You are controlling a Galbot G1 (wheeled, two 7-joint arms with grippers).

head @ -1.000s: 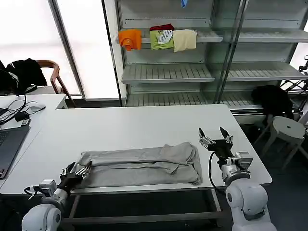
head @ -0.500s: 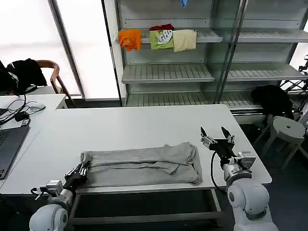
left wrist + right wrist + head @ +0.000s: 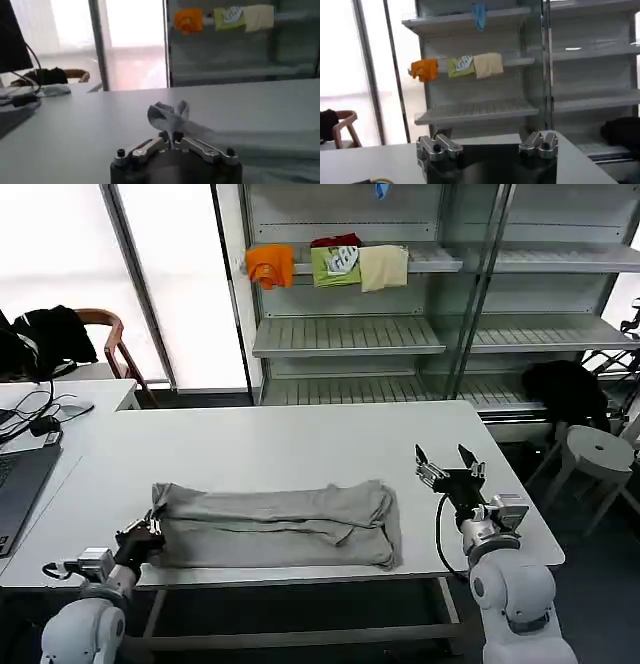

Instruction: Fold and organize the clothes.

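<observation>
Grey shirt, folded into a long band, lies along the near edge of the white table, with a laptop on a second table to its left, a chair draped in black clothing beyond that, and a metal shelving unit behind the table holding orange, green and cream folded garments. At the shirt's left end the left gripper has its fingers pinched together on the cloth, a small tuft of fabric standing up between them in the left wrist view. Past the shirt's right end, apart from it, the right gripper hovers above the table with its fingers spread wide and nothing between them.
</observation>
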